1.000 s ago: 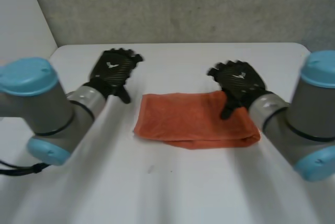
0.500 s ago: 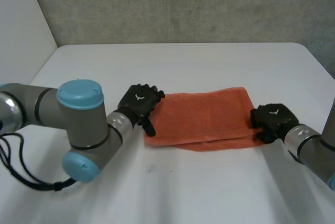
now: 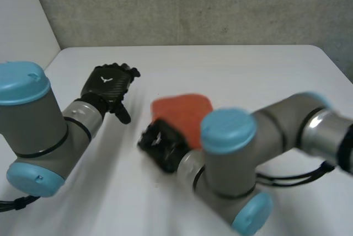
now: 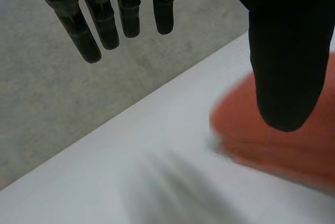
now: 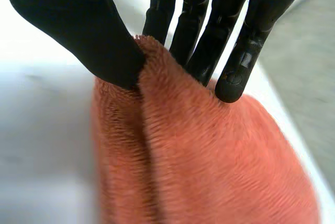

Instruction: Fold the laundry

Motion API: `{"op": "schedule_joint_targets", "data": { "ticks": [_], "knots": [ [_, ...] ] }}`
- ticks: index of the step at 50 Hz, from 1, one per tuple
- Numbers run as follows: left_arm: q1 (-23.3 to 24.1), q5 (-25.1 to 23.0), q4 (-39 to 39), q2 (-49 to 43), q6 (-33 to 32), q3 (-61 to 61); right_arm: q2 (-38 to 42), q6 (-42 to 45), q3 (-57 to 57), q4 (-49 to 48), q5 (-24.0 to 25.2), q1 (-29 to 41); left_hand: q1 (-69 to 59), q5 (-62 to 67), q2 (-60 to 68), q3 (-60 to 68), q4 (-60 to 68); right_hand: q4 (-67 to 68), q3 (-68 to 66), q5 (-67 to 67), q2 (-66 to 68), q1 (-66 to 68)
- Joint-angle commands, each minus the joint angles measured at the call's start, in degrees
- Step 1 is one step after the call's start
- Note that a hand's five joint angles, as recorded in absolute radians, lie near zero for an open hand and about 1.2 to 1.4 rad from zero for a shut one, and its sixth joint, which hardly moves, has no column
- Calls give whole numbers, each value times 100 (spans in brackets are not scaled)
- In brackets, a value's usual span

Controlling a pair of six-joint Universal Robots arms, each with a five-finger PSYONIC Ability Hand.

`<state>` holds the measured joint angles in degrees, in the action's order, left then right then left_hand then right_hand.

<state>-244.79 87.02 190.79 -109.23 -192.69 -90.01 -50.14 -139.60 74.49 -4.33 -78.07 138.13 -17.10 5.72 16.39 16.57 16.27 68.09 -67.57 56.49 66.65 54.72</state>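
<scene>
2 hands show in the head view. The left hand (image 3: 109, 84) hovers over the white table (image 3: 248, 65) with its fingers loosely spread, and the orange towel (image 3: 185, 113) is at its 3 o'clock. The right hand (image 3: 160, 143) sits at the towel's 7 o'clock edge.

In the left wrist view, straight, parted fingers (image 4: 104, 25) hold nothing, and the towel (image 4: 272, 150) lies beyond the thumb.

In the right wrist view, thumb and fingers (image 5: 196, 25) pinch the towel (image 5: 209, 166) by its edge. With only 1 pinch holding it, the fold could drag askew or slip free.

Left black hand (image 3: 107, 84): fingers straight, thumb held apart, nothing in its grasp. Right black hand (image 3: 161, 143): thumb and straight fingers pinch a fold of orange terry towel (image 5: 209, 171). Right arm bent across centre.
</scene>
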Motion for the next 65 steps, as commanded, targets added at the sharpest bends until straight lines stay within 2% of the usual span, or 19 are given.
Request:
{"op": "schedule_joint_targets", "data": {
  "ticks": [1,2,5,7,10,14,18,21,22,26,31,42,47,52,58,60,65],
  "knots": [
    [10,-27,37,-89,64,151,-310,21,373,-147,90,-162,335,-197,-264,-282,-252,-5247,5195,-5087,-5103,-3910],
    [10,-27,37,-90,64,151,-703,-136,478,-269,55,-485,335,-197,-265,-282,-253,-5809,5757,-5649,-5665,-4472],
    [203,-27,133,-309,108,484,-1242,-628,724,-507,64,-944,369,-231,-298,-316,-286,-5809,5757,-5649,-5665,-4472],
    [370,-27,186,-467,161,660,-1612,-1383,927,-736,64,-1226,369,-231,-298,-316,-286,-5809,5757,-5649,-5665,-4472],
    [730,-18,204,-800,257,1142,-1840,-2496,1094,-833,125,-1515,352,-214,-282,-299,-270,-5809,5757,-5649,-5665,-4472],
    [924,17,187,-1064,398,1416,-1885,-3544,1086,-789,142,-1902,285,-147,-215,-232,-203,-5809,5757,-5649,-5665,-4472],
    [1064,104,134,-1232,521,1487,-1789,-4004,963,-632,283,-2079,0,138,70,52,82,-5809,5757,-5649,-5665,-4472],
    [1135,376,72,-1302,574,1461,-1605,-3987,831,-403,441,-2079,-253,391,324,306,336,-5809,5757,-5649,-5665,-4472],
    [1170,612,20,-1337,592,1434,-1447,-3970,752,-298,485,-2079,-254,392,324,306,336,-5809,5757,-5649,-5665,-4472],
    [1188,991,-173,-1486,609,1408,-708,-3882,199,335,538,-2044,-170,308,241,223,253,-5809,5757,-5649,-5665,-4472],
    [1188,1019,-507,-1715,679,1320,-207,-3847,-223,907,503,-2027,133,5,-62,-80,-50,-5809,5757,-5649,-5665,-4472],
    [1179,1001,-912,-2050,864,1249,180,-3135,-453,1022,231,-2018,638,-500,-567,-585,-555,-5809,5757,-5649,-5665,-4472],
    [1144,993,-965,-1602,891,1249,-56,-3205,-409,978,187,-2070,671,-533,-601,-619,-589,-5809,5757,-5649,-5665,-4472],
    [1039,975,-965,-935,952,1284,-934,-3512,-329,908,81,-2141,672,-533,-601,-619,-589,-5809,5757,-5649,-5665,-4472],
    [451,852,-1052,-126,979,1364,-2033,-3855,-286,679,-419,-2545,672,-533,-601,-619,-589,-5809,5757,-5649,-5665,-4472],
    [161,616,-1271,129,987,1486,-2262,-3829,-259,661,-586,-2650,621,-483,-551,-569,-539,-5809,5757,-5649,-5665,-4472],
    [-498,-16,-2403,560,1040,1829,-2588,-3575,-259,705,-1017,-2879,672,-533,-601,-619,-589,-5809,5757,-5649,-5665,-4472]
  ]
}}
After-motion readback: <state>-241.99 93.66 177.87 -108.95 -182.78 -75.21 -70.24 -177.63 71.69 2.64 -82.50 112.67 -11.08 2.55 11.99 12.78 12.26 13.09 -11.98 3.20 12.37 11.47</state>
